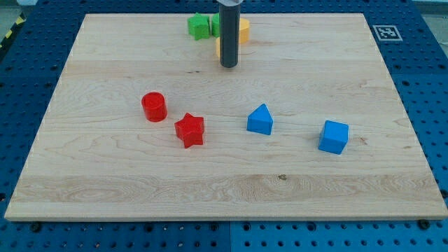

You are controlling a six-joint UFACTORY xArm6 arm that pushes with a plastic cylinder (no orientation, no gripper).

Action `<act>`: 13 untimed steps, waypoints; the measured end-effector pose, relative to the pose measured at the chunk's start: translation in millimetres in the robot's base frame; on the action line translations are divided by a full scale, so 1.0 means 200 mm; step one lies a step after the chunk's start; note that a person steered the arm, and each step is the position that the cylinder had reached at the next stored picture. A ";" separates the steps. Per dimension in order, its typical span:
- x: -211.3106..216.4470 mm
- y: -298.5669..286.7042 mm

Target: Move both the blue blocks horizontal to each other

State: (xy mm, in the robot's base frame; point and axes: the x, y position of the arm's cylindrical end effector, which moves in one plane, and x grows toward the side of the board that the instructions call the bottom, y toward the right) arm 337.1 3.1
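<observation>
Nearer the camera than my tip [229,66], blue blocks [260,120], well apart

Two blue blocks [260,120] [334,136], red cylinder [153,107], red star [189,130], green block [199,26], pale wooden board [105,175].

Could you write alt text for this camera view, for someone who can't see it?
A dark rod's tip rests near the top of a wooden board, beside green and yellow blocks. Lower right sit a blue triangular block and a blue cube; left of them, a red cylinder and a red star.
</observation>
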 end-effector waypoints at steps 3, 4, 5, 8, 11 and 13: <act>-0.02 0.00; 0.33 0.05; 0.41 0.07; 0.43 0.07; 0.45 0.07; 0.45 0.07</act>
State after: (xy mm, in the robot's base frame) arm 426.7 17.4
